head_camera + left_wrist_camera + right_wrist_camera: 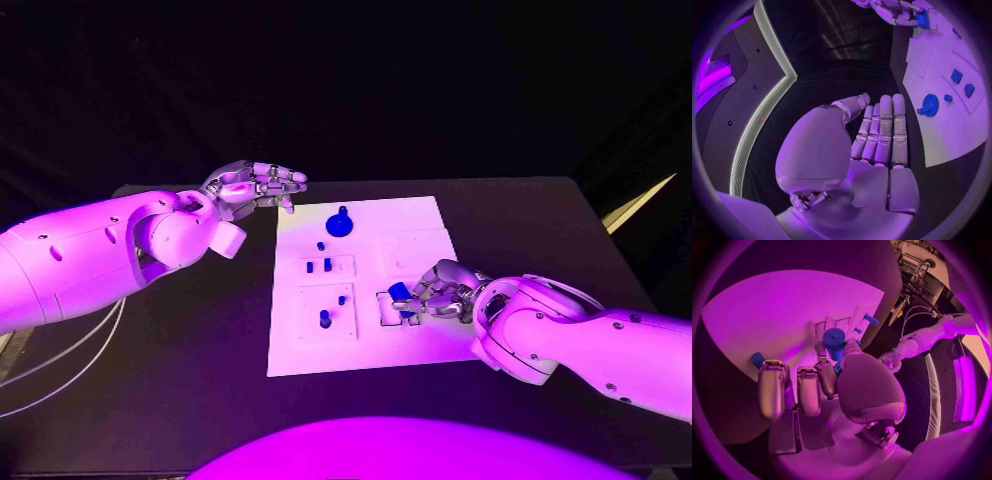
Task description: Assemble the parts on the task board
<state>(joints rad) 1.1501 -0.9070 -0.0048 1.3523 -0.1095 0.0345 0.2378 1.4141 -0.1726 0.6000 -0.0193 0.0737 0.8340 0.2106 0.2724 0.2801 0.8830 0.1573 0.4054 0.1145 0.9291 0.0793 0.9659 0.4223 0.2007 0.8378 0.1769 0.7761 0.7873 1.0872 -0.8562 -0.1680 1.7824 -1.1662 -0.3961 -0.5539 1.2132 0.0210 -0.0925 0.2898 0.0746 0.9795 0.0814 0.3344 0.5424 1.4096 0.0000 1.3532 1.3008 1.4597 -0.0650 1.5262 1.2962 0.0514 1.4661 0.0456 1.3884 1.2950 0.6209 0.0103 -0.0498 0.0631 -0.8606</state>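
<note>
Right hand [430, 291] pinches a blue part [834, 342] over the task board [418, 215] for insertion; left hand [257, 187] waits empty, fingers straight

Lighting, as I read it from my station: magenta light from above, brightest on the task board [418, 215] and both white arms. Table [202, 340] dim, background black.
Glare: on the shells of the left arm [72, 265] and right arm [635, 345].
Shadow: soft, on the board beside the right hand [817, 385].
Wrist views: fisheye, straight edges bowed, dark ring at the rim.
</note>
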